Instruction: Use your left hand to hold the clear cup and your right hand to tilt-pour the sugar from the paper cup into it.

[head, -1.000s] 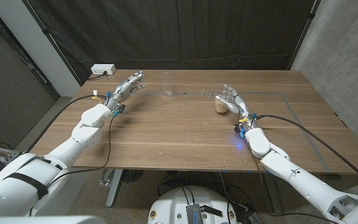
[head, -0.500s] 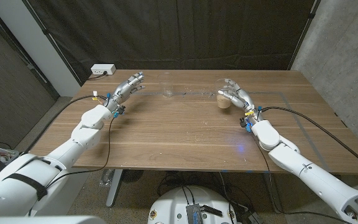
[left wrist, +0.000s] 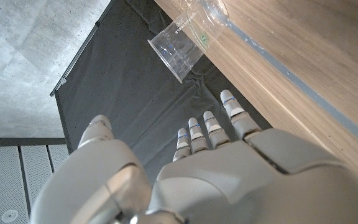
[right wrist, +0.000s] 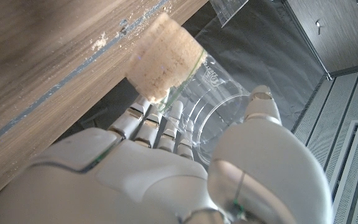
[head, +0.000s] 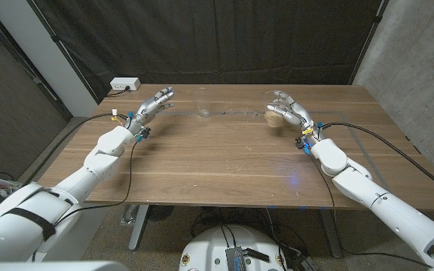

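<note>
An empty clear cup (head: 202,107) stands near the table's far edge, left of centre; it is also in the left wrist view (left wrist: 184,38). My left hand (head: 154,105) is to the left of it, apart from it, with its fingers (left wrist: 207,127) straight and holding nothing. My right hand (head: 288,112) wraps around a second cup (head: 275,117) right of centre. In the right wrist view that cup (right wrist: 213,93) has see-through walls and pale brown sugar (right wrist: 163,53) packed in its base. It is lifted off the table.
A white power strip (head: 124,84) lies at the table's far left corner. A thin blue tape line (head: 353,114) runs across the wood. Loose sugar grains (right wrist: 122,28) are scattered near the held cup. A dark curtain hangs behind the table.
My right hand has raised the sugar cup a little. The left hand and the empty clear cup have stayed in place.
</note>
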`<state>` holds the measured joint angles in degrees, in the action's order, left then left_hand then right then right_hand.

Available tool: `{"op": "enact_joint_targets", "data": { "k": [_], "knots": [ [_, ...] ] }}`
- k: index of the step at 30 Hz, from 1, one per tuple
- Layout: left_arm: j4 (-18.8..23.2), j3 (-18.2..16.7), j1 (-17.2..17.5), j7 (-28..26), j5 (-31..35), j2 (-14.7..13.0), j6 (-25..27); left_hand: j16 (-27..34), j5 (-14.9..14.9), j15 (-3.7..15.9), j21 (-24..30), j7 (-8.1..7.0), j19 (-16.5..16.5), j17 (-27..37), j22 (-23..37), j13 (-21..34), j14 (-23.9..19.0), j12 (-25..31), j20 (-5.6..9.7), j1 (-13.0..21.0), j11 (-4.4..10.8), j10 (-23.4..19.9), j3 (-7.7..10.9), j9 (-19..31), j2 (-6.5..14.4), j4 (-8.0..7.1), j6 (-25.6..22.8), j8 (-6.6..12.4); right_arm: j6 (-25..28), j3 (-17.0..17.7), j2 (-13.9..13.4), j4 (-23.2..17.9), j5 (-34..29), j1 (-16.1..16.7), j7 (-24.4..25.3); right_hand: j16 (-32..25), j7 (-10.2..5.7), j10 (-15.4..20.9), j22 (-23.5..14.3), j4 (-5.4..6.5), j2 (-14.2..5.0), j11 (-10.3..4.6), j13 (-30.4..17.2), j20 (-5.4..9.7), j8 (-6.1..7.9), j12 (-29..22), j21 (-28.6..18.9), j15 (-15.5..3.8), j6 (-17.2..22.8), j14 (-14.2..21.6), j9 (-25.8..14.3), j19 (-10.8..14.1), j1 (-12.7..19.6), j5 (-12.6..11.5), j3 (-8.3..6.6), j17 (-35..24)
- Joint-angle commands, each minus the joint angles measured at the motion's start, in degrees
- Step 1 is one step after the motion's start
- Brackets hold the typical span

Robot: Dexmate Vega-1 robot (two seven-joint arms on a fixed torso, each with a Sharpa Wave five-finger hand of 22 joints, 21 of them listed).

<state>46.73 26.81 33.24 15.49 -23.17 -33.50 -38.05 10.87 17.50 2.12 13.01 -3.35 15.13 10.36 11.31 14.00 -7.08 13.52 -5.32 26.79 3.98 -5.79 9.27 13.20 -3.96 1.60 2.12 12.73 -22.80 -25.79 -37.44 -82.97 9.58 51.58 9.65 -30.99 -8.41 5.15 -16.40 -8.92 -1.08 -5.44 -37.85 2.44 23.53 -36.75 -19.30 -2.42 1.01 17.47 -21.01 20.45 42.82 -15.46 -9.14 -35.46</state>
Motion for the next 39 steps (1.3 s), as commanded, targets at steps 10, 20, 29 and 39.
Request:
{"op": "enact_joint_targets", "data": {
  "k": [10, 20, 29, 39],
  "knots": [
    [5.16, 0.40, 5.15, -16.51, 11.64, -4.68, -0.82, -0.16, 0.47, 0.62, 0.07, 1.16, -0.70, 0.67, 0.23, 0.80, 2.11, -0.61, 0.53, 1.21, -0.11, 2.27, -1.15, 0.66, -2.29, 1.14, 4.09, -0.73, 1.22, 0.56, -1.41, -1.50, 0.30, -0.27, -2.15, -0.87, -0.25, 0.56, -0.34, 0.41, -0.20, 0.21, -0.89, 1.27, 0.65, -0.78, -0.38, -9.75, 0.59, 0.19, -0.58, 0.31, 0.90, 0.34, 0.28, -0.99],
    [3.66, 2.38, 4.61, -25.39, 19.85, -4.42, -1.05, -0.14, 0.84, -1.05, -0.31, 3.43, -1.67, 1.12, 0.18, 1.67, 4.05, -0.80, 1.73, 2.19, -1.36, 4.12, -2.50, 1.54, -4.27, 2.12, 4.39, 0.27, 1.47, 1.01, -2.19, -2.94, 0.30, 0.70, -2.14, -0.60, -0.34, 0.47, -0.40, 0.76, -0.38, 0.15, -1.39, 1.27, 0.88, -1.19, -0.43, -9.73, 0.51, 0.28, -0.88, 0.16, 0.72, 0.55, 0.43, -1.15],
    [-0.56, 5.49, 1.88, -31.75, 26.40, -3.24, -2.07, 0.05, 1.37, -2.68, -1.55, 5.43, -5.25, 1.84, -0.03, 2.76, 5.49, 0.09, 5.72, 2.85, -2.94, 3.97, -3.95, 2.58, -4.81, 2.66, 2.48, 2.03, 1.41, 1.89, -3.20, -4.60, 0.33, 2.31, -1.76, -0.44, -0.25, 0.43, -0.46, 0.87, -0.45, 0.08, -1.82, 1.27, 1.09, -1.55, -0.48, -9.65, 0.48, 0.43, -1.12, 0.06, 0.80, 0.76, 0.53, -1.31],
    [-17.22, 10.27, -5.20, -34.61, 26.75, 2.78, -9.16, 0.07, 1.66, -2.96, -1.68, 4.84, -6.59, 2.47, -0.01, 3.45, 6.90, 0.33, 5.94, 2.68, -2.72, 4.87, -4.50, 3.12, -4.33, 2.47, 4.07, 1.84, 2.38, 2.49, -4.12, -6.77, -0.14, 3.52, -1.42, -0.24, -0.11, 0.42, -0.52, 0.98, -0.56, 0.28, -2.32, 1.32, 1.33, -1.99, -0.55, -9.70, 0.46, 0.61, -1.40, -0.05, 0.92, 1.00, 0.63, -1.53]
  ]
}}
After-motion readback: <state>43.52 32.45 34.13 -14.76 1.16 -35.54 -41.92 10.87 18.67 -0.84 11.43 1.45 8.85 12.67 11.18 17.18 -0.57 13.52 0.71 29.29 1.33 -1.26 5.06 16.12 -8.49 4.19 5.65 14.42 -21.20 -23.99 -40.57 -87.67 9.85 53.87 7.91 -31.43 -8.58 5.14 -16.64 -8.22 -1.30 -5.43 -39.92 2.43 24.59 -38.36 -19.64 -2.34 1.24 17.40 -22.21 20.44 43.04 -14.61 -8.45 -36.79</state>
